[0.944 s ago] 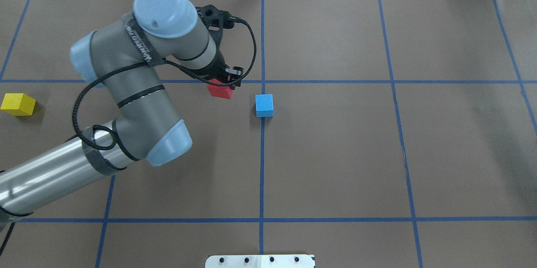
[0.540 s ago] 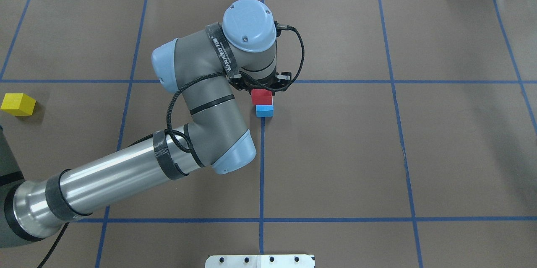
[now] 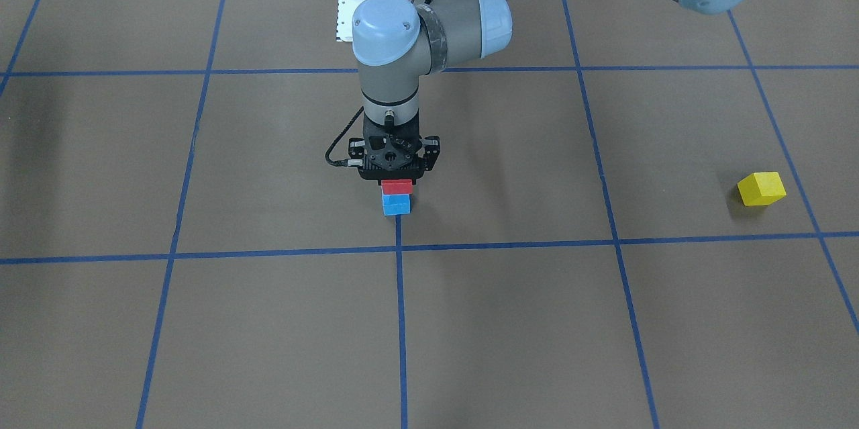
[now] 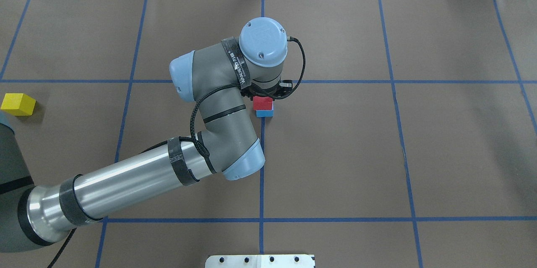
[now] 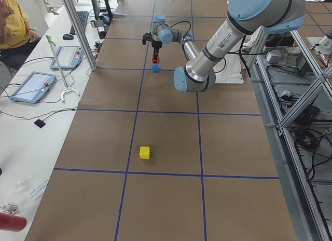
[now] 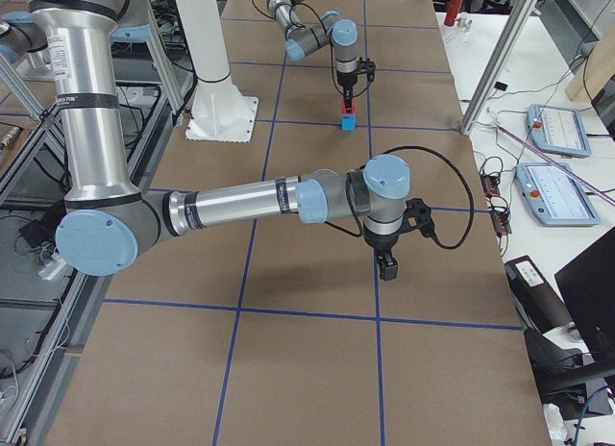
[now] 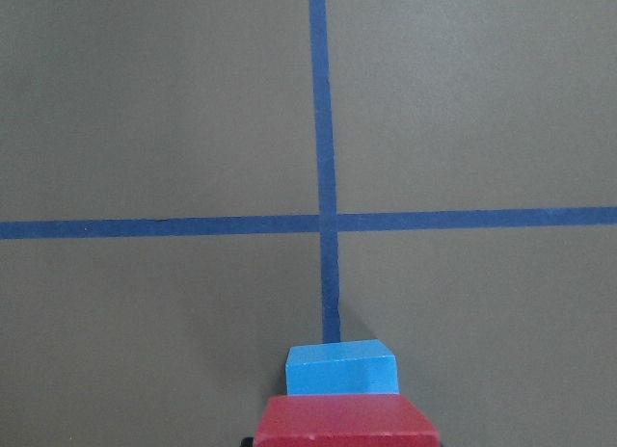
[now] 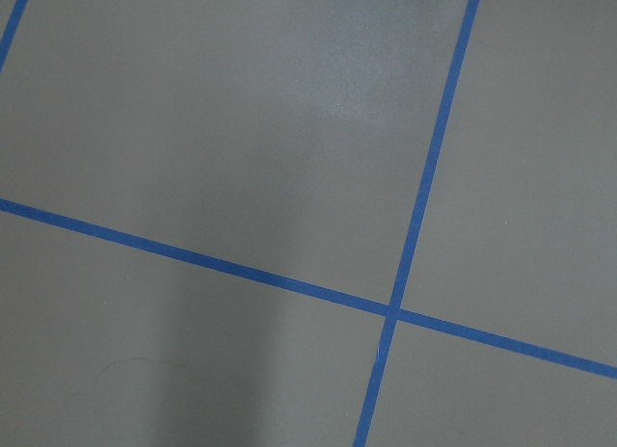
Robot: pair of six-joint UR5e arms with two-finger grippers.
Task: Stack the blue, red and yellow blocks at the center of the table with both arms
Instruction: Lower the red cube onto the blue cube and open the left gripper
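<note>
— Hovering at the centre of the counter (image 4: pixel 335 154), the left gripper (image 3: pixel 396 180) clamps the red block (image 3: pixel 396 186), which we see sitting on, or perhaps just above, the blue block (image 3: pixel 396 205).
— And the yellow block (image 4: pixel 17 104)?
— Lying alone toward the robot's left, well apart. We spot the right gripper (image 6: pixel 387 265) in one side view only; whether it is wide or closed we cannot tell.

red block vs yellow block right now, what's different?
Place: red block on the blue block at the centre of the table; yellow block alone, far to the robot's left. Grip: red block held in the left tool; yellow block free. Pose: red block square with the tape grid; yellow block square too. Both: same-size cubes.
</note>
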